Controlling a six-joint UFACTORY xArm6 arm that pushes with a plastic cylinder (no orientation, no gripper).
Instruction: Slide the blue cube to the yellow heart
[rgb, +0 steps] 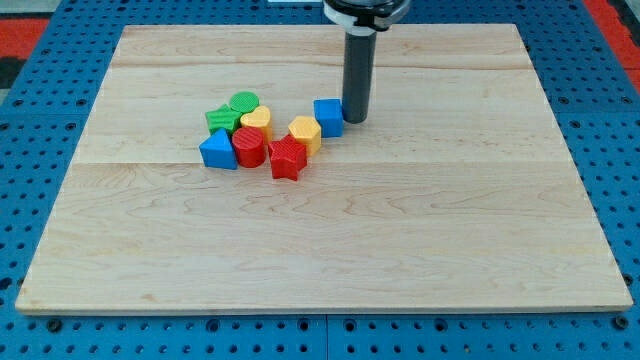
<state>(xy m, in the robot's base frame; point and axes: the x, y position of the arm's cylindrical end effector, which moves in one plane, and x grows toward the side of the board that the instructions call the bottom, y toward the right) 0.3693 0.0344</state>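
On the wooden board (400, 250), blue cube (328, 116) touching my tip (355, 119), at its left.

Rod (357, 75) top was cut off by view's top edge; green blocks (232, 110) overlapped, shapes unclear; yellow heart (256, 121) partly hidden behind red cylinder (249, 147).

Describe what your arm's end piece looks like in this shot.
A straight, dark grey to black cylindrical rod, smooth and unmarked. At the view's top it enters a wider collar with a white band and dark rim. My tip is a plain blunt end. No cables or labels show.
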